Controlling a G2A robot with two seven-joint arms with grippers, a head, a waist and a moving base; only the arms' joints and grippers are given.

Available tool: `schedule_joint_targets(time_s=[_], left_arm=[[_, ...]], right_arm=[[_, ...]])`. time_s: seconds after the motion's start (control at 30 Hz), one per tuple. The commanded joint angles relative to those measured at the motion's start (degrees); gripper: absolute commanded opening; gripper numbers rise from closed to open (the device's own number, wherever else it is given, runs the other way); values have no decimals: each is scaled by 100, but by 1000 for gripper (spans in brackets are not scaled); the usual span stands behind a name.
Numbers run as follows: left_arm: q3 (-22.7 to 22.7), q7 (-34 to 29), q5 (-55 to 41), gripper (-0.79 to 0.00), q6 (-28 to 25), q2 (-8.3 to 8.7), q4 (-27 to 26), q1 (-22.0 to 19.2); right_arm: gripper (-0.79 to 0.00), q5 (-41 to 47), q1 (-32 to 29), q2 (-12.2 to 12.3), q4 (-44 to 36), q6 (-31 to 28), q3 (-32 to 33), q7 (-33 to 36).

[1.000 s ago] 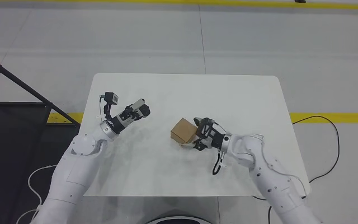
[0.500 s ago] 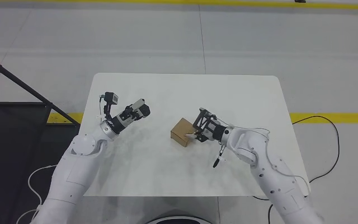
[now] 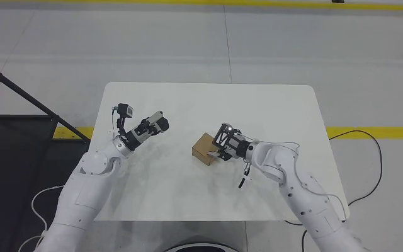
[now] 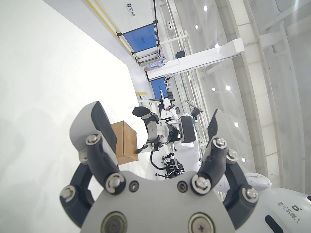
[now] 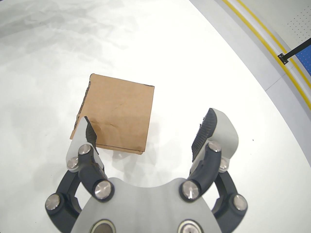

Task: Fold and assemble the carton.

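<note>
The left pincer [image 3: 165, 121] [image 4: 155, 112] is held over the left part of the white table [image 3: 264, 107], well apart from the carton and aimed toward it. Its fingers are spread wide and nothing is held between them. In the left wrist view, the near part of the carton is cut off behind one finger [image 4: 103, 120] of this pincer.

The brown carton [image 3: 204, 148] [image 4: 126, 138] [image 5: 116, 112] is located near the middle of the table. It is rested on the surface with a plain flat face upward and is turned diagonally to the table edges. Its outline appears nearly square from above, so a long axis cannot be determined. It cannot be determined whether its end flaps are closed.

The right pincer [image 3: 218, 151] [image 5: 147, 120] is positioned just beside the carton's right side. Its fingers are spread wide and nothing is clamped. One finger [image 5: 86, 129] is seen at the carton's near corner, which it partly covers; contact cannot be confirmed.
</note>
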Motion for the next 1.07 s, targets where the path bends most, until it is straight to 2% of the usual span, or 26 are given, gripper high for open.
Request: schedule_joint_targets(time_s=[0.0, 0.2, 0.33, 0.57, 0.7, 1.03], left_arm=[[0, 0, 0, 0, 0, 0, 0, 0], [0, 0, 0, 0, 0, 0, 0, 0], [0, 0, 0, 0, 0, 0, 0, 0], [0, 0, 0, 0, 0, 0, 0, 0], [0, 0, 0, 0, 0, 0, 0, 0], [0, 0, 0, -1, 0, 0, 0, 0]], right_arm=[[0, 7, -8, 1, -14, -2, 16, 2], [0, -12, -64, 27, -174, 52, 177, -105], [0, -40, -160, 87, -436, 138, 527, -402], [0, -191, -759, 249, -1070, 589, 1551, -1428], [0, 120, -1187, 302, -1161, 811, 2095, -2030], [-1, 119, -1187, 302, -1161, 811, 2094, -2030]])
